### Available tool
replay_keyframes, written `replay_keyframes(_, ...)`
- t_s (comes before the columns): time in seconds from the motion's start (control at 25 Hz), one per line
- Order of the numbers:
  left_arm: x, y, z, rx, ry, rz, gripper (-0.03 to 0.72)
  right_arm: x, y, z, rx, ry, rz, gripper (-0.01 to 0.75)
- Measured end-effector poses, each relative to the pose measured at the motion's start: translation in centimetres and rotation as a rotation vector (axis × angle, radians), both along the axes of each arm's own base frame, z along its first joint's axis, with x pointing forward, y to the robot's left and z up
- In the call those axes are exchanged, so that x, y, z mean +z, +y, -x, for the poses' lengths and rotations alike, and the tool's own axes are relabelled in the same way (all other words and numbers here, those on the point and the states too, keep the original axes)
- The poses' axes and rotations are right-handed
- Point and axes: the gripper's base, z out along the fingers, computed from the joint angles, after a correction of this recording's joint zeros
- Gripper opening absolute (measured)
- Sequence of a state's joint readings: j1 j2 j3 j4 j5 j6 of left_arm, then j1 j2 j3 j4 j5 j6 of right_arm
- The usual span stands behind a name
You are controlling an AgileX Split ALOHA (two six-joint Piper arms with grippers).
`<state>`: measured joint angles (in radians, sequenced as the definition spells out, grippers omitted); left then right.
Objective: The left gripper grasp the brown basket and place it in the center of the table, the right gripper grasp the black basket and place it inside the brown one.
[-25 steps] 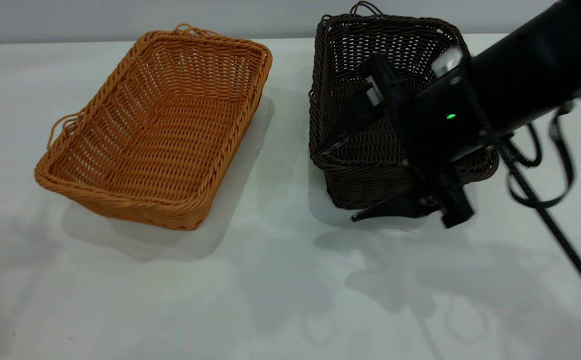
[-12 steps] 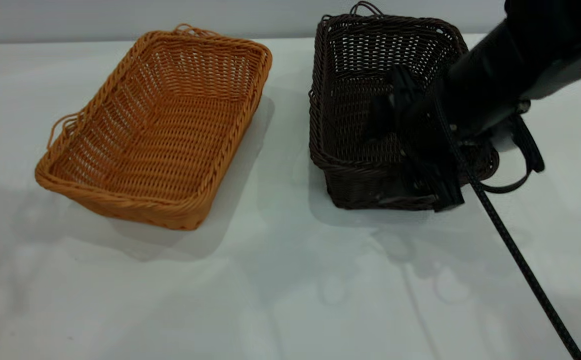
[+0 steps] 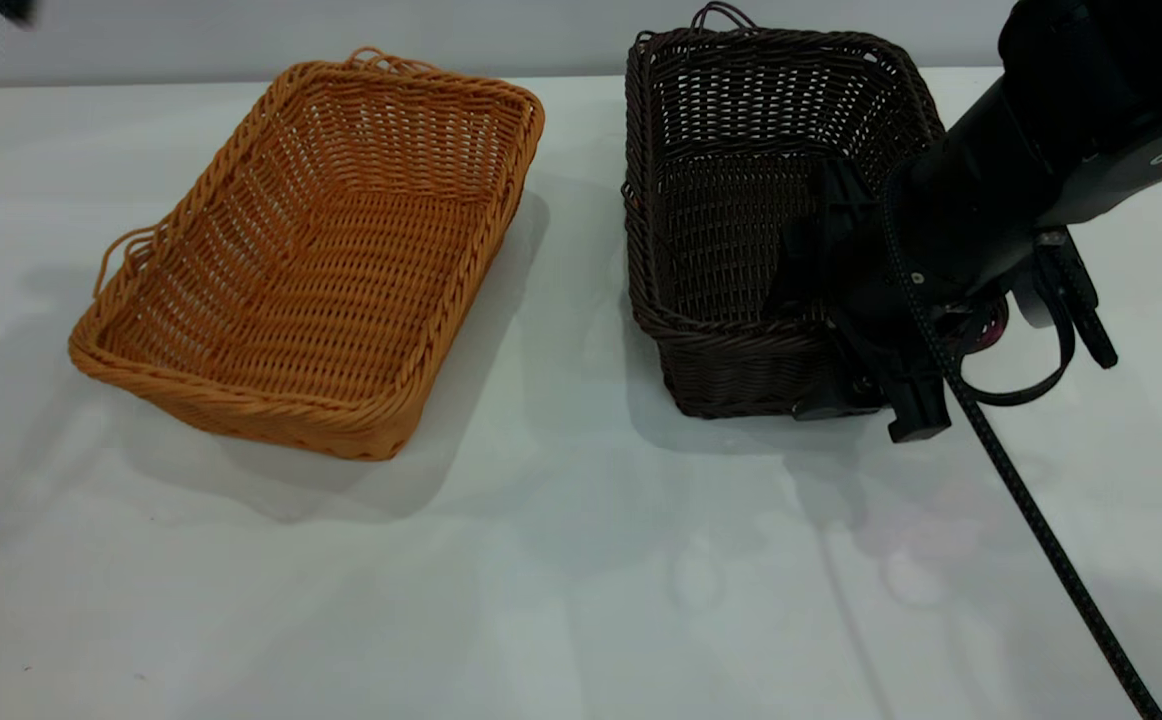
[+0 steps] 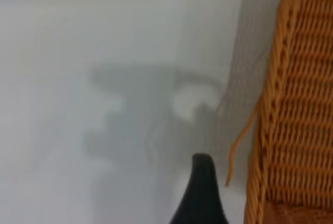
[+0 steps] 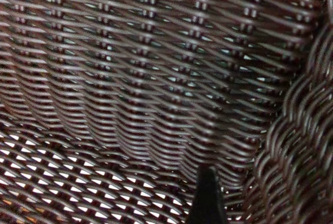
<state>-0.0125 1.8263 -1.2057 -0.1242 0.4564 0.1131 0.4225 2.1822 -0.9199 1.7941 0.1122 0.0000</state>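
The brown basket (image 3: 321,250) sits on the table (image 3: 541,560) at the left. The black basket (image 3: 741,180) sits at the right. My right gripper (image 3: 809,350) is open and straddles the black basket's near wall by its right corner, one finger inside and one outside. In the right wrist view one finger (image 5: 208,195) stands inside the dark weave (image 5: 130,78), beside the braided rim. My left gripper is high over the table beside the brown basket. The left wrist view shows only one of its fingers (image 4: 202,193), next to the basket's outer wall (image 4: 296,104) and loop handle, holding nothing.
The right arm's cable (image 3: 1031,510) runs down across the table at the right. A pale wall edge lies just behind both baskets. Bare tabletop stretches between the baskets and along the whole near side.
My right gripper came down from above the black basket onto its near wall, and the basket shifted slightly. A shadow has moved onto the table left of the brown basket.
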Motion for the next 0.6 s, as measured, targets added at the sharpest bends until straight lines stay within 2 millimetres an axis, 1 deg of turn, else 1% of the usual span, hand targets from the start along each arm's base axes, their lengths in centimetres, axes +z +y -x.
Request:
replay_keyframes(0.08,-2.2,-0.3,-1.7,-0.017,0.038,0.015,0.560,0.0,0.0,0.0,0.000,0.000,0.000,0.506)
replay_keyframes(0.16,-3.9,-0.8,-3.2,-0.041,0.055,0.039,0.560,0.0,0.0,0.0,0.000,0.000,0.000,0.506)
replay_keyframes(0.24,-6.0,-1.6,-4.3,-0.067,0.085,0.067,0.560,0.0,0.0,0.0,-0.001,0.000,0.000,0.506)
replay_keyframes(0.28,-6.7,-2.0,-4.7,-0.082,0.092,0.079,0.560,0.0,0.0,0.0,0.004,-0.001,0.001,0.506)
replay_keyframes(0.44,-10.5,-3.3,-5.5,-0.147,0.151,0.090,0.560,0.0,0.0,0.0,0.003,-0.002,0.003,0.506)
replay_keyframes(0.6,-13.6,-3.6,-5.3,-0.162,0.200,0.083,0.554,-0.2,-0.1,0.0,0.002,0.003,0.010,0.493)
